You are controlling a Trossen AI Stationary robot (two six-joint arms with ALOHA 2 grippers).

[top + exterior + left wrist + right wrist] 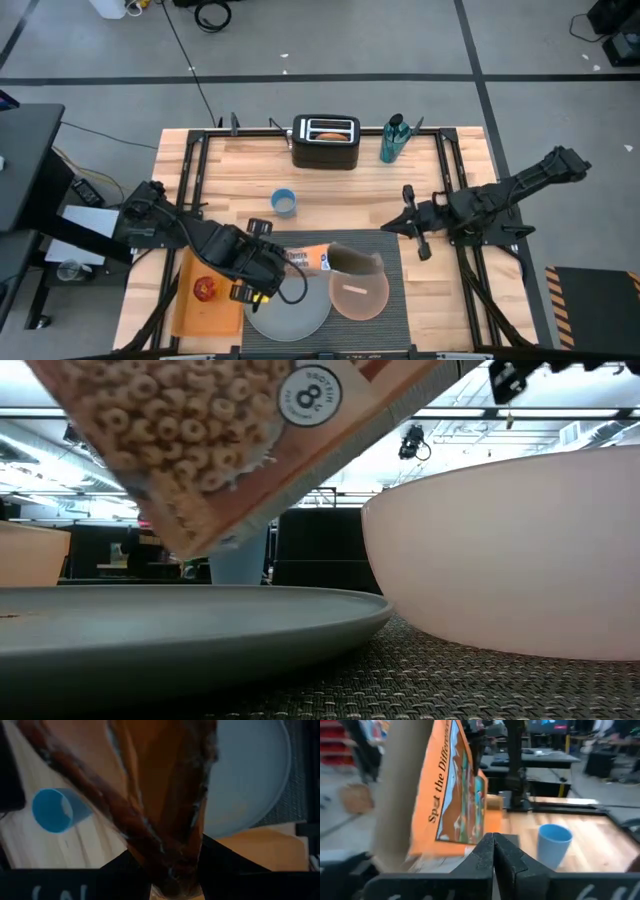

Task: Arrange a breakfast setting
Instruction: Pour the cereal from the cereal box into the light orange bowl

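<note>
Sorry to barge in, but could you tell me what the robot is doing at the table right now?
It is laying out breakfast. The left tool grips an orange cardboard cereal box, holding it tilted above the pale pink round bowl, which sits on the dark grey woven placemat beside a large pale grey round plate. The right tool is shut, empty, and waits off to the right. A red apple lies on an orange tray at the left.

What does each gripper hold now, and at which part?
The left gripper holds the orange cereal box, tilted, at one end. The right gripper is shut and holds nothing.
</note>
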